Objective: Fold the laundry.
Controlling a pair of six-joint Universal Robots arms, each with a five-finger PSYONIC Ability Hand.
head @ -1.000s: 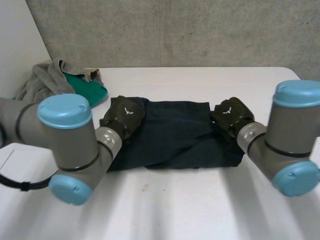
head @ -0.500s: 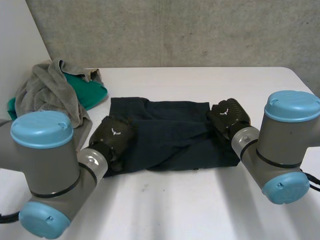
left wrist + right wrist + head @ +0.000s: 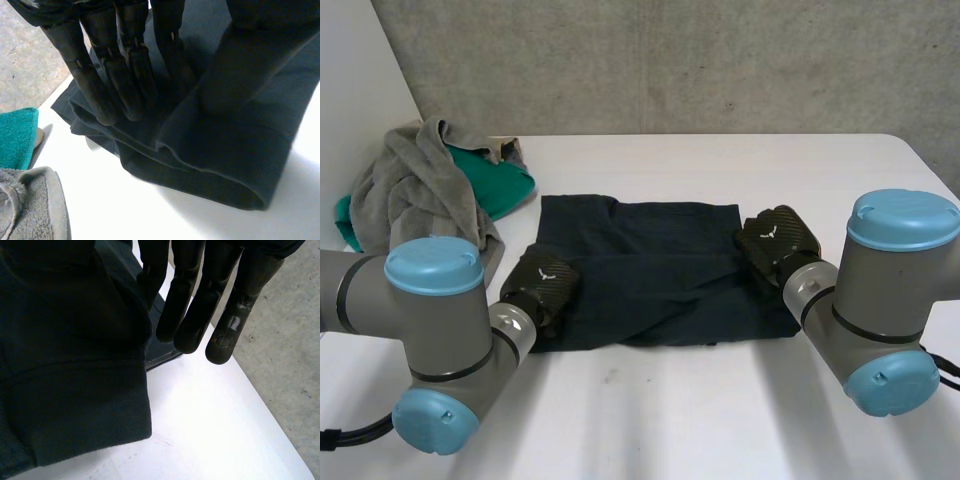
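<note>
Left wrist view: our left hand (image 3: 127, 70) pinches an edge of the dark navy cloth (image 3: 225, 160); the right hand (image 3: 192, 295) grip we cannot tell. Next, probably, fold across.

The dark cloth (image 3: 65, 365) hides the right hand's (image 3: 185, 300) thumb in the right wrist view, while at the table's (image 3: 720, 400) far left corner the grey towel (image 3: 410, 190) covers part of the green cloth (image 3: 500, 185).

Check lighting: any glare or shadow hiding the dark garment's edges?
Head view: even light, no glare on the white table, dark garment edges clear. Left wrist view: soft shadow under its folded edge. Right wrist view: hem reads clearly against the bright table.
</note>
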